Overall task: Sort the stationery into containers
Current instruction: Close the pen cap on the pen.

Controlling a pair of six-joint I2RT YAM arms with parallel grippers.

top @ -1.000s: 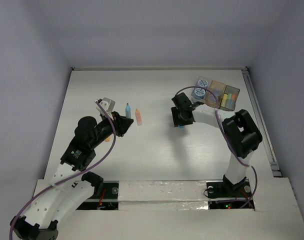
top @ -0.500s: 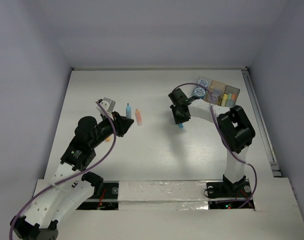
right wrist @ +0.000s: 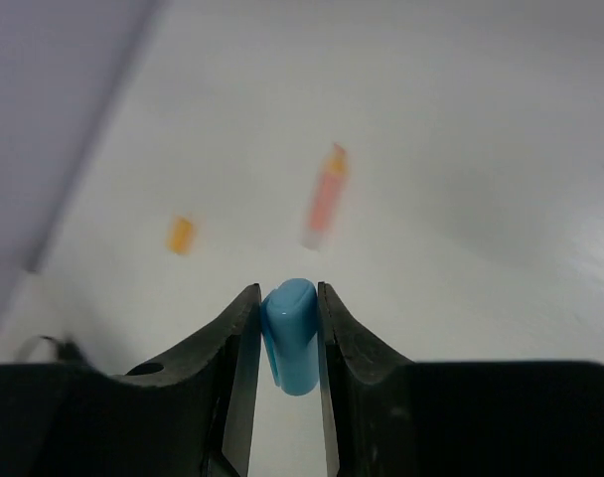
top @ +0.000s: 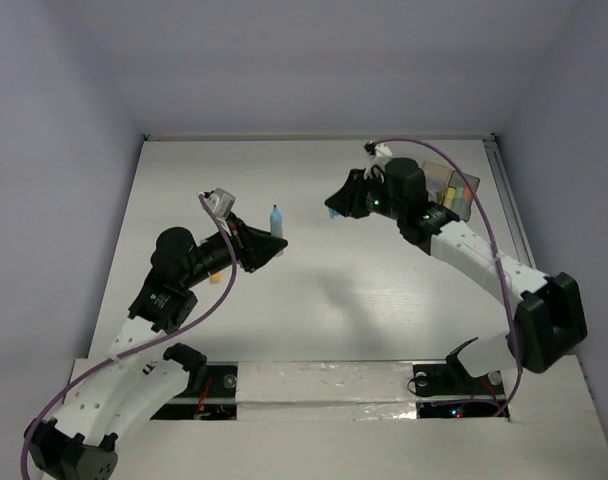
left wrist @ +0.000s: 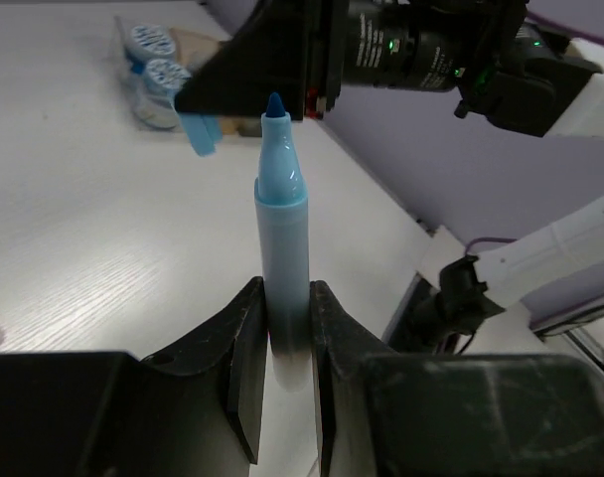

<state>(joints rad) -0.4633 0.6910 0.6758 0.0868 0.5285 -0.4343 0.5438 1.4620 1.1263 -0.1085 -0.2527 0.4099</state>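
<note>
Both are gripping: my left jaws are clamping an uncapped blue marker (left wrist: 282, 248) well left of the containers (top: 454, 188), my right jaws pinching a blue cap (right wrist: 289, 336) nearer them.

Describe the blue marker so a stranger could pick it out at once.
Start at the white table and find the left gripper near its middle-left. Clamped in it is the blue marker. Unlike the orange marker lying flat and the stubby blue cap in the right gripper, it is long and uncapped, tip bare.
</note>
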